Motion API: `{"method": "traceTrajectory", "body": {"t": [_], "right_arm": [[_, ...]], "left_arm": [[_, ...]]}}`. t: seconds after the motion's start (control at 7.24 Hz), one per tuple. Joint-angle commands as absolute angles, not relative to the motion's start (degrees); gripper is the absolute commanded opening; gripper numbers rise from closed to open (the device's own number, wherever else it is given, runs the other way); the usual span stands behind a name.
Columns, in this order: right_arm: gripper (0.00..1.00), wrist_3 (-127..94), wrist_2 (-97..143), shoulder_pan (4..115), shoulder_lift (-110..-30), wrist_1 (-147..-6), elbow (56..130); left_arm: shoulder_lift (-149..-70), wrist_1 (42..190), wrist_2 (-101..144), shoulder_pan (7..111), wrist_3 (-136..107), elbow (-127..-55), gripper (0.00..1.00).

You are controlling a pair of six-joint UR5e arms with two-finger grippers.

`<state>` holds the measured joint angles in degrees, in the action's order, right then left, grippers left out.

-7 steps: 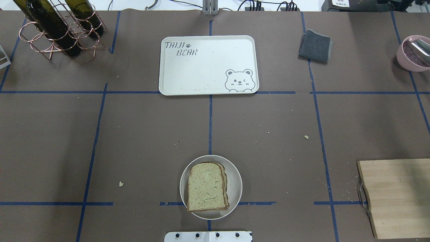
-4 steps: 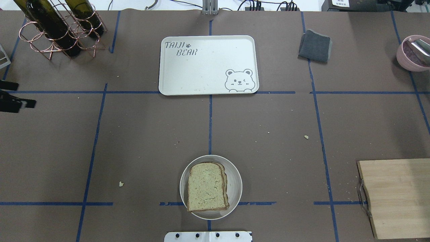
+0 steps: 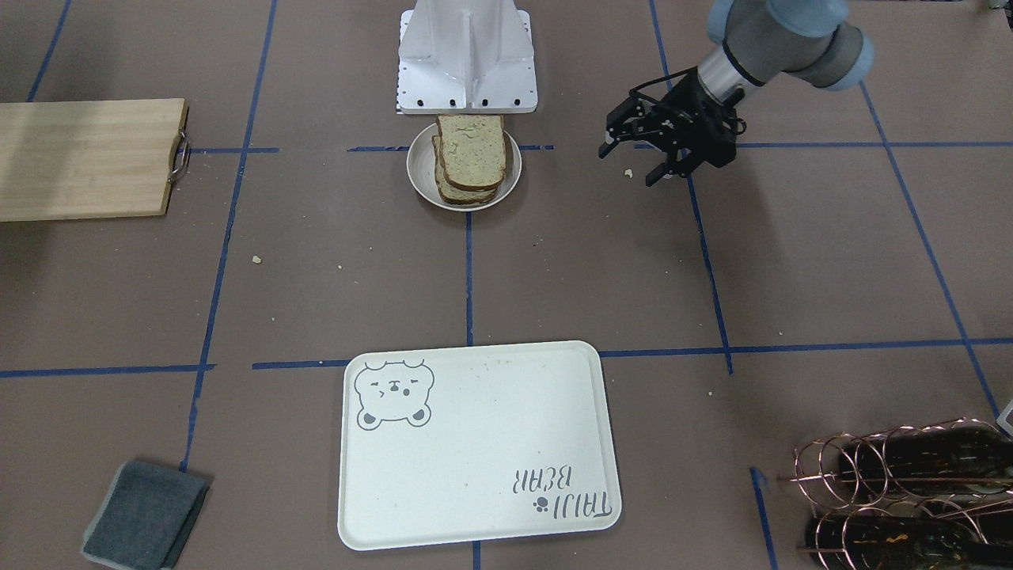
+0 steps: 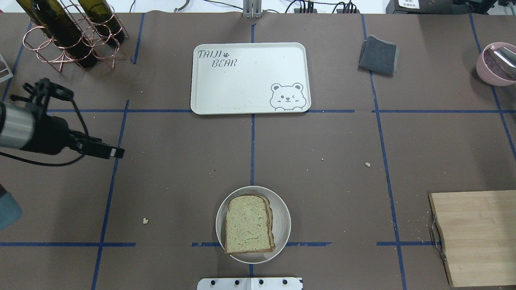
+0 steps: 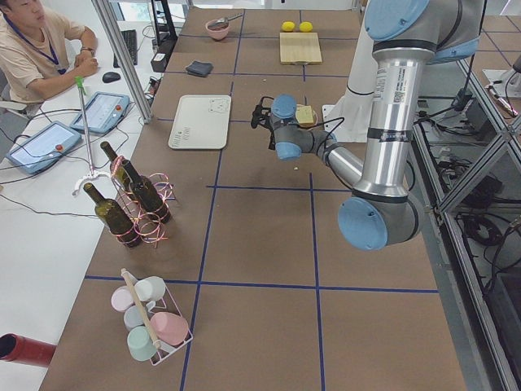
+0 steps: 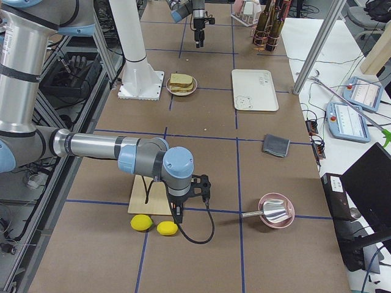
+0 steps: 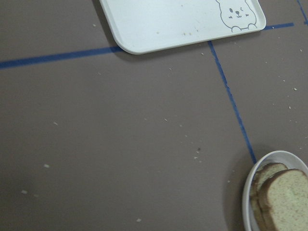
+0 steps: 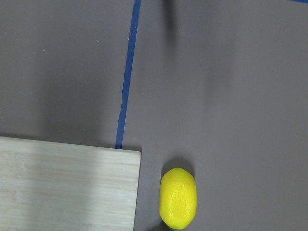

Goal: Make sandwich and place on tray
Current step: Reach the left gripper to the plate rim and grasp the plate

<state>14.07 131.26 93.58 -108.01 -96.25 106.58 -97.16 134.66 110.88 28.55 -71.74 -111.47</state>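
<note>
The sandwich (image 4: 249, 223) is two stacked pale bread slices with brown crusts, lying in a small round white bowl (image 4: 284, 219) at the near middle of the table; no egg shows. It also shows in the front view (image 3: 470, 154) and the left wrist view (image 7: 284, 197). The cream tray (image 4: 242, 80) with the bear drawing lies empty at the far middle, also in the front view (image 3: 475, 443). My left gripper (image 3: 631, 165) is open and empty, hovering left of the bowl; in the overhead view (image 4: 115, 152) it points right. My right gripper (image 6: 178, 213) shows only in the exterior right view; I cannot tell its state.
A wooden cutting board (image 4: 475, 237) lies at the near right, with two lemons (image 6: 153, 224) beside it. A grey cloth (image 4: 378, 55) and a pink bowl (image 4: 496, 64) are at the far right. A copper wine rack with bottles (image 4: 72, 36) stands at the far left.
My left arm has come in from the left edge of the overhead view and moved right over the table. The bread, bowl and tray have not moved.
</note>
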Motion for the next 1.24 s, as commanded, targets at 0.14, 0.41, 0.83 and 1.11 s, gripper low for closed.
{"method": "traceTrajectory", "body": {"t": [0.14,0.41,0.83,1.11], "right_arm": [[1.00,13.7,131.4,93.6,-108.0,-96.2,106.5],[1.00,13.8,131.3,93.6,-107.9,-96.2,106.3],[1.00,13.9,131.2,93.6,-107.9,-96.2,106.2],[1.00,13.9,131.1,93.6,-108.0,-96.2,106.2]], "left_arm": [[-104.6,126.5,92.4,12.9,-86.4,-110.3,0.42],[-108.7,125.4,92.2,12.1,-86.5,-105.7,0.42],[-109.7,125.4,92.4,12.1,-86.2,-103.9,0.42],[-110.0,125.4,92.4,11.7,-86.2,-102.7,0.13]]}}
